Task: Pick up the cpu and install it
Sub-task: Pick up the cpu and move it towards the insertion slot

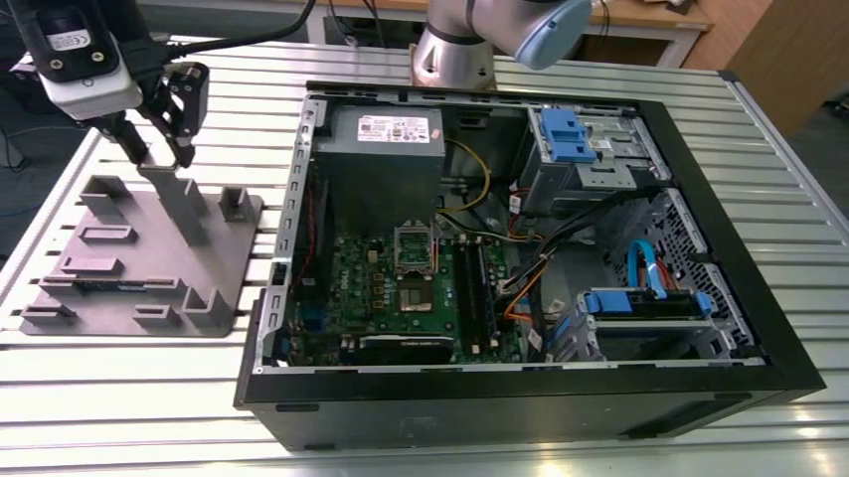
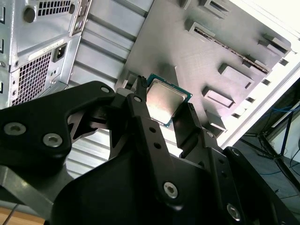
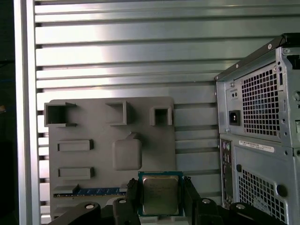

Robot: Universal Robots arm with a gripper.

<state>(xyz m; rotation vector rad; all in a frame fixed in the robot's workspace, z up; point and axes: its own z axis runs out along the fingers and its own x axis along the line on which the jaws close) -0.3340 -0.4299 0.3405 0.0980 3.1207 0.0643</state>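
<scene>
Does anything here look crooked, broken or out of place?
Nothing stands out. The cpu is held straight by the gripper above the grey tray, and the open computer case beside it looks tidy, with no loose or broken parts visible.

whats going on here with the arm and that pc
The robot arm's gripper has its jaws shut on the cpu, holding it over the grey tray at the exterior view's left of the open computer case. The cpu is not yet on the motherboard.
</scene>
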